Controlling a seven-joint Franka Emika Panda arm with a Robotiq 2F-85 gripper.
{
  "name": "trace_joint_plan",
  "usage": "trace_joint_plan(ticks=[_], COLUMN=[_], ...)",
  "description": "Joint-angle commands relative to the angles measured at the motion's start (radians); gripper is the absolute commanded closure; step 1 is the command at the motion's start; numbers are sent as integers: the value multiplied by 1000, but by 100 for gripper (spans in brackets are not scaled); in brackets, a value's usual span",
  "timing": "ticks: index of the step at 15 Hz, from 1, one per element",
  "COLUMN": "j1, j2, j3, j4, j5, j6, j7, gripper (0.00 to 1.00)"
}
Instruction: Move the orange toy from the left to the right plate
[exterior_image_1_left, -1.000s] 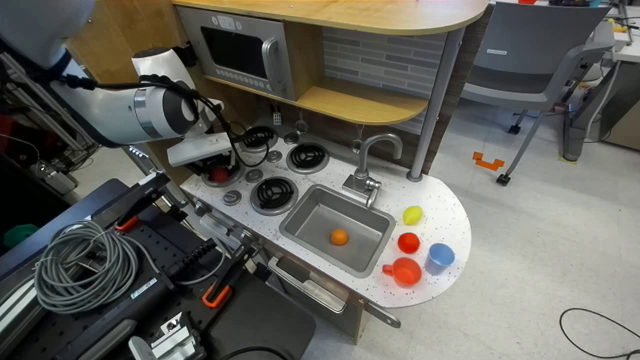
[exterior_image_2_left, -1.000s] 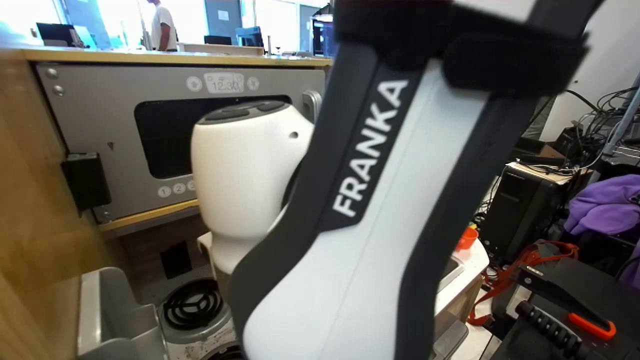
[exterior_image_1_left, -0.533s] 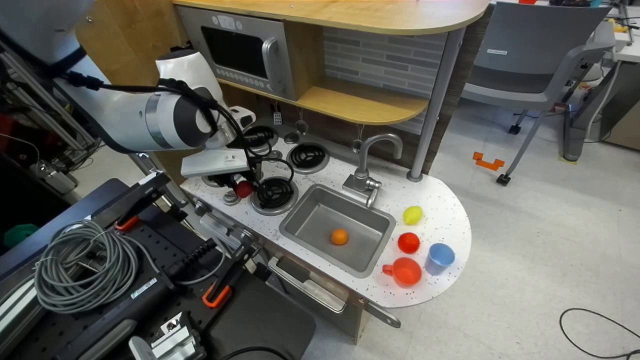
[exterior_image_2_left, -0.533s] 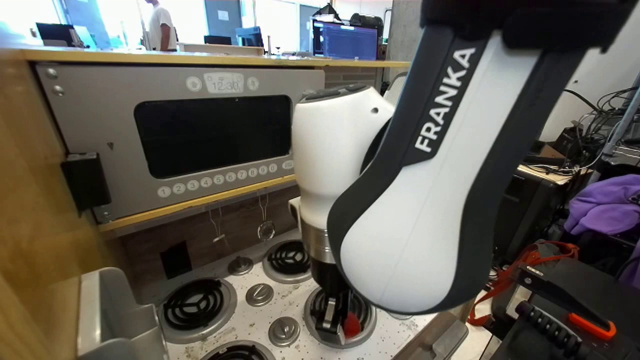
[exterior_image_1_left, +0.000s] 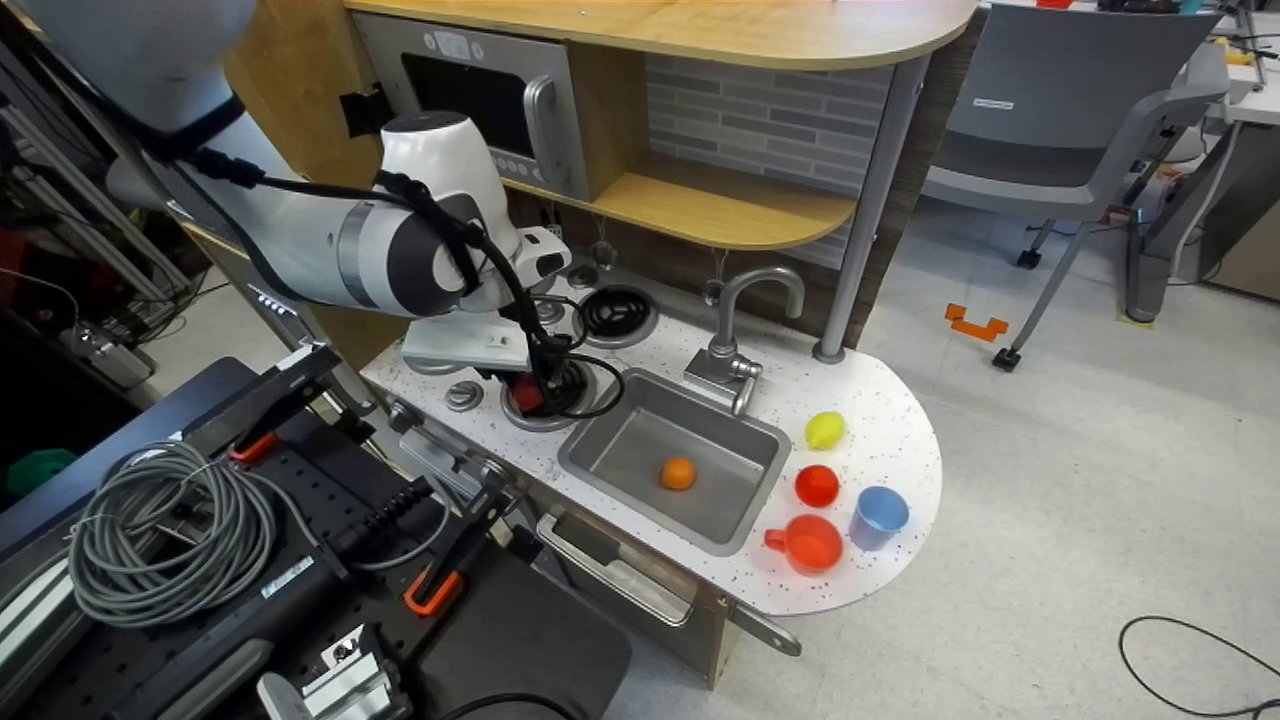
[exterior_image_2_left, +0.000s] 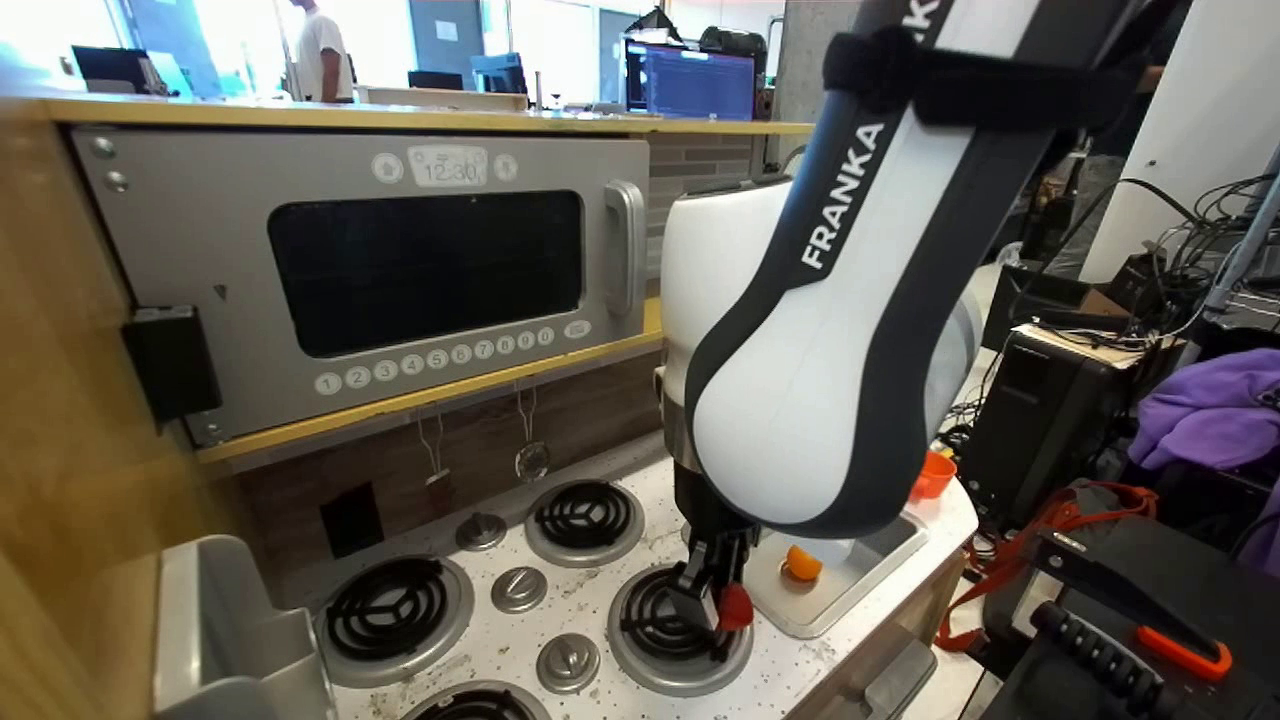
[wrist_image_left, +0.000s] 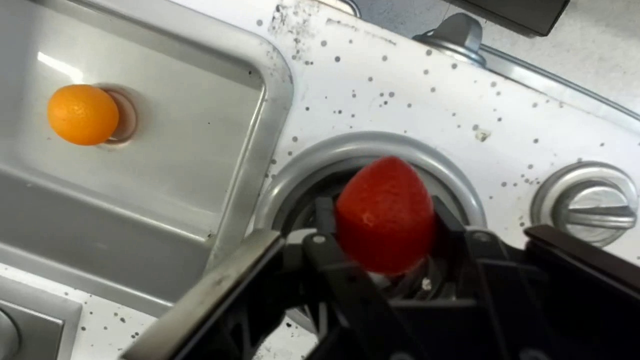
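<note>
The red-orange toy (wrist_image_left: 385, 215) is held between the black fingers of my gripper (wrist_image_left: 386, 222) in the wrist view. The toy shows partly in both exterior views (exterior_image_1_left: 526, 393) (exterior_image_2_left: 736, 607). My gripper (exterior_image_2_left: 716, 606) points down, and the toy is over the front right burner disc (exterior_image_2_left: 650, 673), beside the sink. The toy appears a little above this disc; the exact gap cannot be told. The disc's rim (wrist_image_left: 380, 138) shows around the toy in the wrist view. The front left burner disc (exterior_image_2_left: 478, 690) bears nothing that I can see; it is partly cut off.
The sink (exterior_image_1_left: 640, 378) adjoins the disc and holds a paler orange ball (exterior_image_1_left: 678, 473). A faucet (exterior_image_1_left: 728, 325) stands behind it. A yellow lemon (exterior_image_1_left: 825, 430), red cup (exterior_image_1_left: 818, 486), red-orange mug (exterior_image_1_left: 812, 544) and blue cup (exterior_image_1_left: 880, 518) stand at the right end. A microwave (exterior_image_2_left: 430, 270) overhangs the stove.
The gripper has carried the toy from over the front left burner disc, past the knob between, to over the front right disc. The ball and cups have not moved.
</note>
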Motion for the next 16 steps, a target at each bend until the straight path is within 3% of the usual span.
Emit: trace_joint_plan(ticks=[1, 8, 9, 10, 12, 15, 16], j1=[9, 52, 52, 50, 36, 16, 2], j2=[49, 135, 137, 131, 112, 56, 27], j3=[3, -13, -8, -5, 9, 24, 33], j4=[80, 190, 198, 195, 178, 99, 53], j5=[51, 50, 52, 51, 52, 53, 53], j6=[-33, -42, -49, -55, -60, -35, -12], j7=[32, 81, 81, 80, 69, 60, 51], gripper=[79, 79, 65, 29, 21, 1, 0])
